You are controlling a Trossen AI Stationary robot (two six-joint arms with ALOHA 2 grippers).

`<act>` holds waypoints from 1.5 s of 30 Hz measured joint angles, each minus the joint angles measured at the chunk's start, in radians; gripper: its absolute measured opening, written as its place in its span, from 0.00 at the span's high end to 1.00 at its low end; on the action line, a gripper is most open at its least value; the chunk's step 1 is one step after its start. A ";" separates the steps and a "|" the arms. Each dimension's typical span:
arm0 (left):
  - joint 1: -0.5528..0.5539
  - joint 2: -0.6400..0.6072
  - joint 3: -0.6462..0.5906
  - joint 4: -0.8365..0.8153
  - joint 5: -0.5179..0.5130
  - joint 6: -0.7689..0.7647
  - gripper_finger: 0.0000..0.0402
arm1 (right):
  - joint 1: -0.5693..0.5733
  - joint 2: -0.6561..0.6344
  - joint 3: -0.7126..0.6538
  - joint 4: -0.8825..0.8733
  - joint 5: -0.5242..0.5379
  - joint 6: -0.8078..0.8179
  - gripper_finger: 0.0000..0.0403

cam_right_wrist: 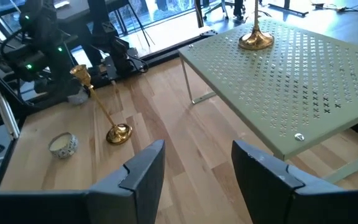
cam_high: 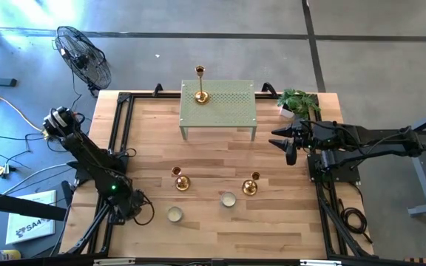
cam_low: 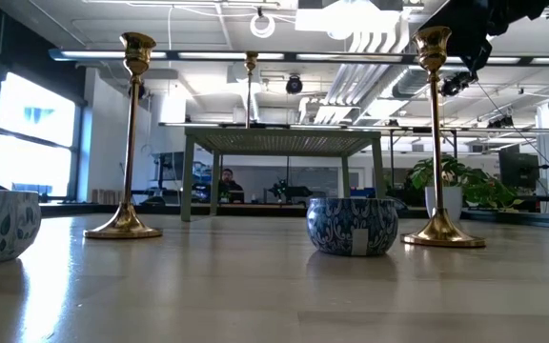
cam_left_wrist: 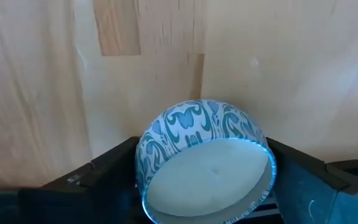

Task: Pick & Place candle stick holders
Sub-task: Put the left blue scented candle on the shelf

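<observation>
candle stick holders (cam_high: 182,181) well apart from right gripper (cam_high: 285,145)

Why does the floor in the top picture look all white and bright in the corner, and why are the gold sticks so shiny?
High view: daylight glares on the floor at upper left. Low view: bright windows and ceiling lamps reflect off the candle stick holders and the table.

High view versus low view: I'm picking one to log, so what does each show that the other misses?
Only the high view shows the fan on the floor and the left claw by a bowl. Only the low view shows the room behind, with a person. Both show three candlesticks, one on the green stand, and the plant.
</observation>
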 joint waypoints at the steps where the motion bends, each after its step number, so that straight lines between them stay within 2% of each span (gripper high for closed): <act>1: 0.000 -0.001 0.000 0.001 -0.001 0.001 0.28 | 0.000 0.000 0.000 0.004 0.000 0.001 0.55; 6: 0.000 -0.005 -0.001 0.000 0.001 0.006 0.28 | -0.001 0.000 0.000 0.023 0.001 0.001 0.55; 12: 0.000 -0.026 -0.003 0.003 -0.022 -0.075 0.27 | 0.000 0.000 0.000 0.034 0.008 0.001 0.55; 22: 0.000 -0.190 -0.008 -0.034 -0.064 -0.166 0.26 | 0.000 0.000 0.000 0.066 0.008 -0.006 0.55; 33: 0.030 -0.388 -0.006 -0.062 -0.258 -0.208 0.26 | 0.000 0.000 0.000 0.087 0.008 0.005 0.55; 35: 0.069 -0.407 0.003 -0.065 -0.268 -0.166 0.26 | 0.000 0.000 0.000 0.107 0.008 0.004 0.55; 38: 0.149 -0.411 0.030 -0.063 -0.271 -0.024 0.26 | 0.000 0.000 0.000 0.130 0.008 0.002 0.55; 45: 0.402 -0.406 0.110 -0.066 -0.289 0.292 0.26 | 0.000 0.008 0.000 0.132 0.007 0.046 0.55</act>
